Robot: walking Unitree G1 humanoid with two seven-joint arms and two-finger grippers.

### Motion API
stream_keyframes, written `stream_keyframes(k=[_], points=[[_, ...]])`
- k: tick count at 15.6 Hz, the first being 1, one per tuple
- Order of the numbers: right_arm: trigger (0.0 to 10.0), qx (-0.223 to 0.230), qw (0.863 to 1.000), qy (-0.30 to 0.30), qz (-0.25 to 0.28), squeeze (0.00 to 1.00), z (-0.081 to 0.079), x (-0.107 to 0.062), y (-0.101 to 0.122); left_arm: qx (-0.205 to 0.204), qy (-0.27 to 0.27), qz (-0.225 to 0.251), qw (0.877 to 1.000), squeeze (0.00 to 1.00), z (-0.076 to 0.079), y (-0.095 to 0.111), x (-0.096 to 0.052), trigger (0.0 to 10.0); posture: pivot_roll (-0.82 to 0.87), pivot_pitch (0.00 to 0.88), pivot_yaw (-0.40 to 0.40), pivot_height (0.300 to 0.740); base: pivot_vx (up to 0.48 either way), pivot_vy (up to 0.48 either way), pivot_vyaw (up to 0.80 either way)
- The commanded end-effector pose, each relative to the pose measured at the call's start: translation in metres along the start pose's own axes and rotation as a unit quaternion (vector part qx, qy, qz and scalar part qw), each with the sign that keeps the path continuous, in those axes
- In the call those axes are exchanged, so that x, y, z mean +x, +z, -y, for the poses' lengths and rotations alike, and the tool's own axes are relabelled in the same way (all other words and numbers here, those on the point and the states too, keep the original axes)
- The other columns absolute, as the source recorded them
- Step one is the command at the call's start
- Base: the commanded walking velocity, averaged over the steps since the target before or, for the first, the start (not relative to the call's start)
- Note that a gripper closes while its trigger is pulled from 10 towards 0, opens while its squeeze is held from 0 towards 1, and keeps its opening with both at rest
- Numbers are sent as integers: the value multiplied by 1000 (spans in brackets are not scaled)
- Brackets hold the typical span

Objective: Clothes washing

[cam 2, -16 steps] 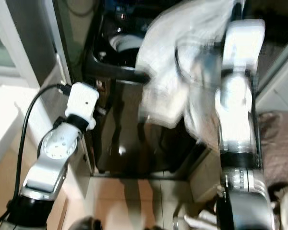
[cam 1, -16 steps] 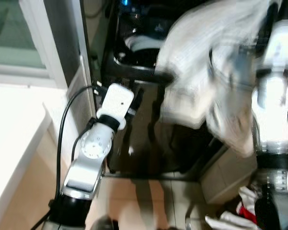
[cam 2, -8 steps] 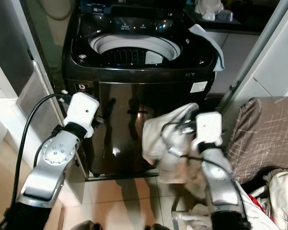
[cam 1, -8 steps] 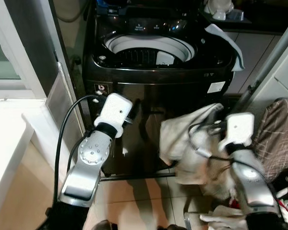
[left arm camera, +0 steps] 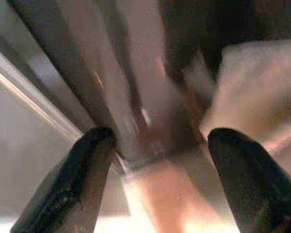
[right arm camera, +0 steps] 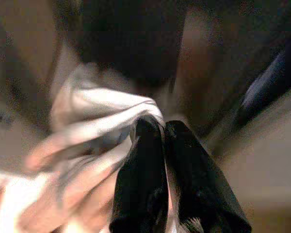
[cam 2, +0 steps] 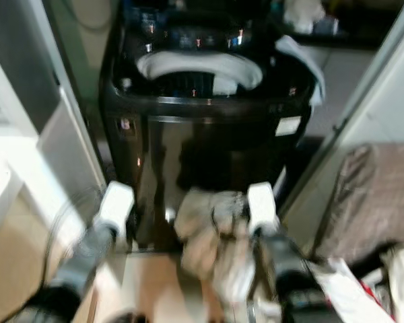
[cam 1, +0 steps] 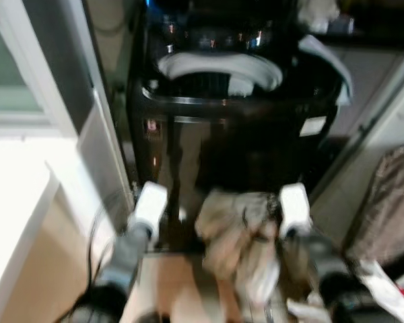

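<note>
A black top-loading washing machine stands ahead with its lid up and its pale drum rim showing. A crumpled white and beige cloth hangs low in front of the machine's front panel. My right gripper is shut on a fold of this cloth, and its white wrist sits just right of the bundle. My left gripper is open, its fingers wide apart, down by the machine's lower left corner, with the cloth off to one side. All views are blurred.
A white cloth drapes over the machine's right top corner. A brown checked cushion and loose laundry lie at the right. A white ledge and a grey panel flank the left. Tan floor lies below.
The whole picture has shifted and blurred, so the camera moved. Both arms have dropped lower, and the right gripper has brought the cloth down from drum height to low before the machine.
</note>
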State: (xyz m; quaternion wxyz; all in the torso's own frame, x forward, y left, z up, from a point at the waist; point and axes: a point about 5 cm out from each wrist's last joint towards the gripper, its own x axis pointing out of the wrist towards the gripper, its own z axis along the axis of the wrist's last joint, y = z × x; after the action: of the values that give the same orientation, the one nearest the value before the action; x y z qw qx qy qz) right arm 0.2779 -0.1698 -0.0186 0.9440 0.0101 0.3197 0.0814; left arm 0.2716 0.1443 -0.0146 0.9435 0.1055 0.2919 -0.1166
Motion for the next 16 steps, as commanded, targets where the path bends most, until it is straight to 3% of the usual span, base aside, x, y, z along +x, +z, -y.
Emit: stream_keyframes(k=[1,2,3,4,5,6,8,10,11,14,16], points=[[0,62,998,-23,-4,0,8,2,9,-75,-15,-65,995,0,10,-20,1,10000,29,0,-55,740,0,0,0],[0,93,995,-28,-16,0,8,2,6,-105,-19,-93,990,0,13,-30,0,10000,22,0,-52,740,0,0,0],[0,129,990,-32,-49,0,1,3,-5,-156,-15,-144,977,0,18,-47,-3,10000,0,0,-43,740,0,0,0],[0,122,990,-37,-65,0,-1,3,-10,-157,-13,-156,975,0,20,-51,-4,10000,-3,0,-40,740,0,0,0],[0,104,989,-52,-92,0,-7,3,-20,-142,-23,-210,967,0,31,-68,-9,10000,-13,0,-33,740,0,0,0],[0,102,989,-52,-97,0,-9,3,-22,-138,-26,-224,965,0,34,-72,-11,10000,-24,0,-31,740,0,0,0],[0,71,986,-50,-144,0,-15,0,-37,-68,-49,-283,955,0,41,-89,-19,10000,-40,0,-27,740,0,0,0],[0,50,983,-50,-170,0,-15,-2,-44,-91,-47,-286,953,0,41,-91,-20,10000,-54,0,-19,740,0,0,0],[0,31,982,-52,-181,0,-12,-4,-48,-124,-34,-285,950,0,38,-91,-20,10000,-56,0,-18,740,0,0,0],[0,36,981,-50,-186,0,-12,-5,-52,-139,-19,-285,948,0,34,-93,-21,10000,-39,0,-27,740,0,0,0],[0,36,979,-45,-193,0,-14,-7,-57,-127,-19,-285,950,0,31,-92,-21,10000,-32,0,-27,740,0,0,0]])
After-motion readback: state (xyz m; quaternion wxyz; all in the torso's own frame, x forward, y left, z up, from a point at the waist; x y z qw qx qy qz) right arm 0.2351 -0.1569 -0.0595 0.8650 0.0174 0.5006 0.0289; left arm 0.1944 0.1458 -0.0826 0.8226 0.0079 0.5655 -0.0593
